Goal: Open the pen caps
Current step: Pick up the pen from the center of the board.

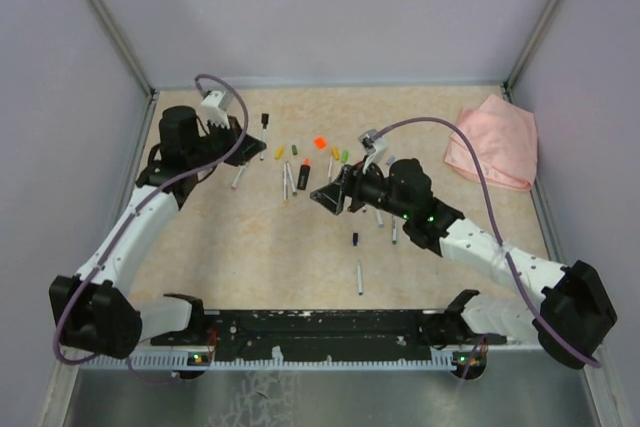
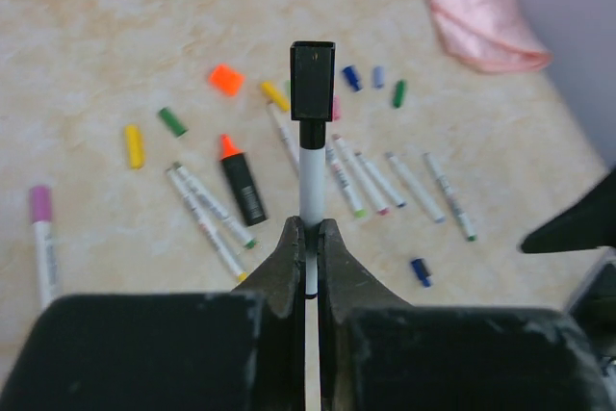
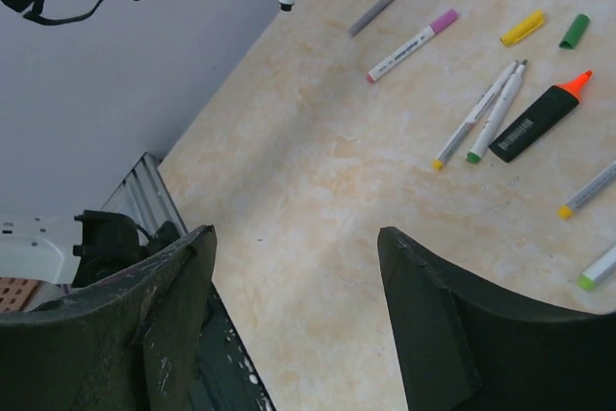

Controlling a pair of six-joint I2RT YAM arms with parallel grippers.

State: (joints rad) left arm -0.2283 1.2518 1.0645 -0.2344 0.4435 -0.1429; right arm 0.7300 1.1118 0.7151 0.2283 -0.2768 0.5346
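My left gripper [image 2: 310, 238] is shut on the white barrel of a pen [image 2: 310, 180], which it holds up off the table. The pen's black cap [image 2: 313, 79] sits on the far end. In the top view this gripper [image 1: 247, 142] hangs over the far left of the table. My right gripper [image 1: 322, 198] is open and empty at mid-table, pointing left toward it, its jaws [image 3: 294, 238] wide apart. Loose pen caps lie on the table: orange [image 2: 226, 79], green [image 2: 172, 121], yellow [image 2: 134, 145] and blue [image 2: 420, 271].
Several uncapped white pens [image 2: 375, 180] and a black highlighter [image 2: 241, 185] lie mid-table. A purple-capped pen [image 2: 43, 238] lies apart at the left. A pink cloth [image 1: 492, 142] is bunched at the far right. One pen [image 1: 360, 277] lies near the front rail.
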